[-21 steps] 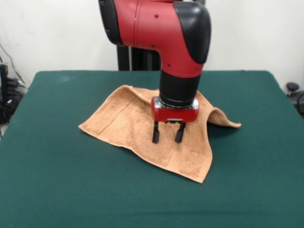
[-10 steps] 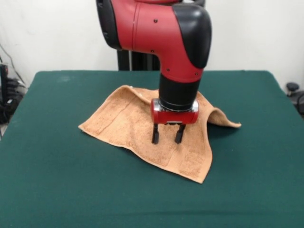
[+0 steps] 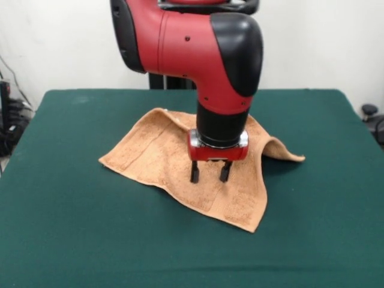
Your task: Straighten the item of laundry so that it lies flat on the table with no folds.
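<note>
The item of laundry (image 3: 156,153), an orange-tan terry towel, lies spread across the middle of the green table (image 3: 72,240). Most of it is flat, but a raised fold runs along its far side and humps up at the right end (image 3: 273,147). A woven band crosses its near right corner (image 3: 243,201). My gripper (image 3: 209,176) hangs straight down over the towel's middle, its two black fingers (image 3: 194,172) apart and open, tips just above or at the cloth. The arm hides part of the towel's far edge.
The table stretches well past the towel on every side. Cables and dark equipment (image 3: 9,129) sit off the table's left edge, and a small black object (image 3: 370,111) stands beyond its right edge.
The arm has shifted slightly left and its gripper sits a touch lower. The fingers stay open and the towel has not moved.
</note>
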{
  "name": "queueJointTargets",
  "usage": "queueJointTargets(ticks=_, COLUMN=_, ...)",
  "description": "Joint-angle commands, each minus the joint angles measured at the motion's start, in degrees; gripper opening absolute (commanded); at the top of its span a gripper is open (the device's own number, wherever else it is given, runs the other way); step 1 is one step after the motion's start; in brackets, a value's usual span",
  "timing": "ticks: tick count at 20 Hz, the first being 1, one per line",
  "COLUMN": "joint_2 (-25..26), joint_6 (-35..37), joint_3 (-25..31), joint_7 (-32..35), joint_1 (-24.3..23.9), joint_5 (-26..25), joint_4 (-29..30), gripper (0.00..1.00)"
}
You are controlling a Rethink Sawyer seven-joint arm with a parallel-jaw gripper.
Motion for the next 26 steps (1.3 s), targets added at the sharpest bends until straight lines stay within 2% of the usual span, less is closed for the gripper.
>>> queueJointTargets(ticks=1, joint_2=11.9, joint_6=-14.21, joint_3=4.43, joint_7=3.57, joint_1=-5.27, joint_5=-3.0, joint_4=-10.24, gripper=1.0)
queueJointTargets(ticks=12, joint_2=9.78, joint_6=-9.22, joint_3=5.47, joint_7=3.13, joint_1=-7.28, joint_5=-4.82, joint_4=-12.08, gripper=1.0)
queueJointTargets(ticks=21, joint_2=4.66, joint_6=-4.52, joint_3=4.53, joint_7=4.29, joint_1=-6.78, joint_5=-4.74, joint_4=-9.85, gripper=1.0)
queueJointTargets(ticks=26, joint_2=5.82, joint_6=-2.82, joint_3=6.1, joint_7=0.94, joint_1=-8.94, joint_5=-4.9, joint_4=-12.3, gripper=1.0)
